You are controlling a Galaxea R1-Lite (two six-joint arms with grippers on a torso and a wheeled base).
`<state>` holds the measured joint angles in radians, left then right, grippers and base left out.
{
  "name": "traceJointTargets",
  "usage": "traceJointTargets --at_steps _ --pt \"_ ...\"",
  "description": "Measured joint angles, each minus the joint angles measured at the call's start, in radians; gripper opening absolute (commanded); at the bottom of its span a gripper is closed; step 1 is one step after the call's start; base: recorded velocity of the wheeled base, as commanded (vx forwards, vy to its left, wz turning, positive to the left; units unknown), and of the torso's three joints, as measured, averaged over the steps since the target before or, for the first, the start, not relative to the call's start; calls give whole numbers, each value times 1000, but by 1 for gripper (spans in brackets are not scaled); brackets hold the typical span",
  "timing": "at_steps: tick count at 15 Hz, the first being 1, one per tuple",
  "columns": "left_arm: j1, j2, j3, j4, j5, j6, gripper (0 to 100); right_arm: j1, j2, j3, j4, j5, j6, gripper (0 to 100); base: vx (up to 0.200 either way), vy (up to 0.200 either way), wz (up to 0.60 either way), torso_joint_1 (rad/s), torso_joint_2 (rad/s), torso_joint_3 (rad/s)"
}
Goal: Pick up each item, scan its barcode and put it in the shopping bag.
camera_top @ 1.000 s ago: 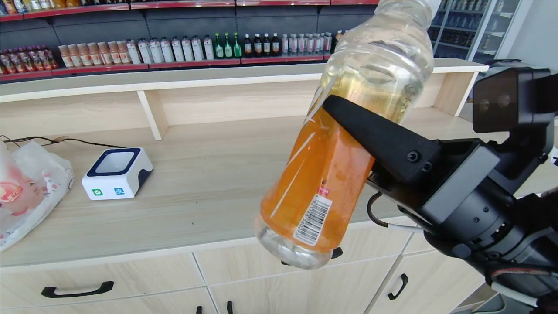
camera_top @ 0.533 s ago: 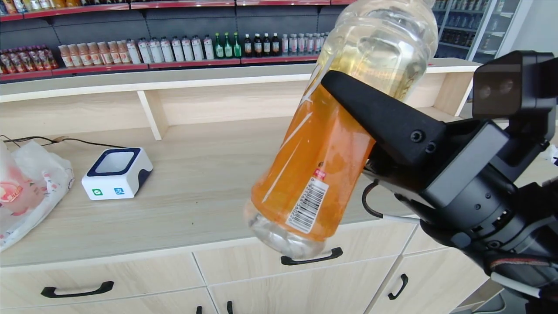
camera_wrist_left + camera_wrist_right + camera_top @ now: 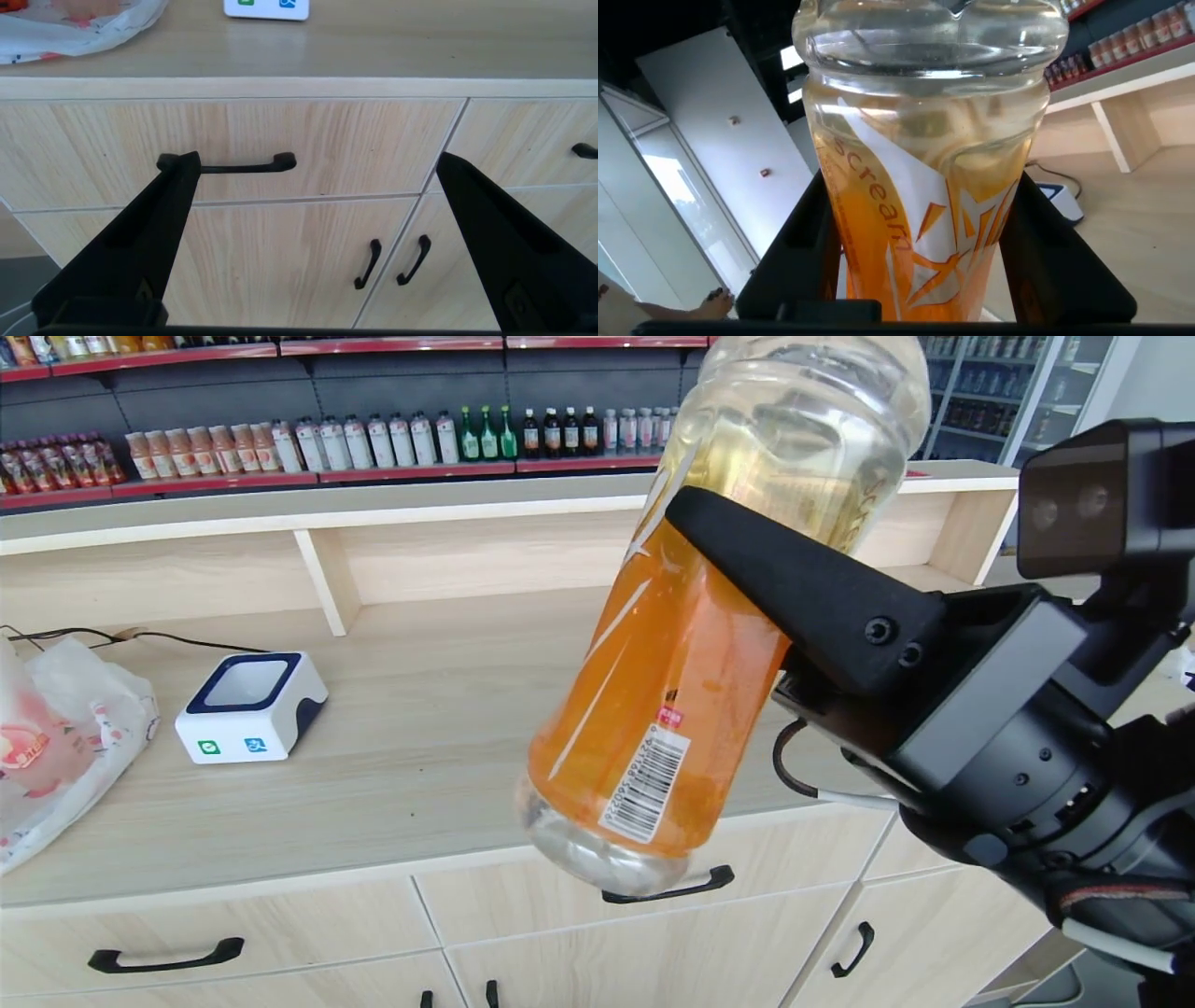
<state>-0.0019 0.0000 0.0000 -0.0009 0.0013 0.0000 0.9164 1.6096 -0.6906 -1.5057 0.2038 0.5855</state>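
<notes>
Gripping a clear plastic bottle [image 3: 681,691] of orange drink mid-body, tilted over the wood-grain counter [image 3: 420,728], right gripper [image 3: 747,569]'s black tapered fingers [image 3: 794,588] are sandwiching it; left gripper [image 3: 313,163] is gaping wide, empty.

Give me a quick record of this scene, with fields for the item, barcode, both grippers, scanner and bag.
item: bottle of orange drink, tilted, held in the air over the counter's front edge
barcode: low on the bottle, facing the head camera
right gripper: shut on the bottle's middle
left gripper: open, empty, low in front of the drawers
scanner: on the counter, left of the bottle, apart from it
bag: on the counter's left end, beside the scanner
</notes>
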Motion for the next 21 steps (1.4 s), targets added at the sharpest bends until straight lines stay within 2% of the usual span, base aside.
traceJointTargets --at_steps 2,6,7,11,14,17,19,21 --pt "0 0 0 0 0 0 100 -1 -7 -13 31 2 -35 0 0 0 0 0 0 0" --pt "0 0 0 0 0 0 100 -64 -31 -7 147 0 -304 0 0 0 0 0 0 0" --pt "0 0 0 0 0 0 100 -97 -40 -2 163 1 -402 0 0 0 0 0 0 0" --pt "0 0 0 0 0 0 100 -280 -91 28 173 -5 -601 0 0 0 0 0 0 0" --pt "0 0 0 0 0 0 100 -415 -134 140 174 -74 -621 0 0 0 0 0 0 0" --pt "0 0 0 0 0 0 100 -594 -155 135 169 -112 -593 0 0 0 0 0 0 0" --pt "0 0 0 0 0 0 100 -631 -149 121 171 -118 -582 0 0 0 0 0 0 0" --pt "0 0 0 0 0 0 100 -655 -142 133 172 -124 -647 0 0 0 0 0 0 0"
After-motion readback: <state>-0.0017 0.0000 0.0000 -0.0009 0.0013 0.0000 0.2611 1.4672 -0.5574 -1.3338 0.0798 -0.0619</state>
